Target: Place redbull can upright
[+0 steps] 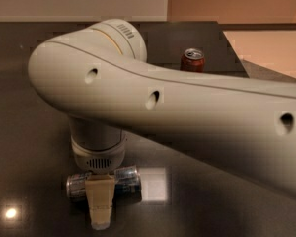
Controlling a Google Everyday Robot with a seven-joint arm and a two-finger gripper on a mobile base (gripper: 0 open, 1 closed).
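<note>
The redbull can (126,179), slim and silver-blue, lies on its side on the dark table (34,132) near the front edge of the view. My gripper (101,197) hangs straight down from the big white arm and straddles the can's middle. One beige finger (100,204) stands in front of the can with its tip on the table side nearer the camera, apart from the can. The other finger is hidden behind the can. The gripper looks open around the can.
A dark red soda can (192,59) stands upright at the back of the table, partly hidden by my arm (197,117). The arm fills the middle and right of the view. Bright light reflections lie on the table beside the redbull can.
</note>
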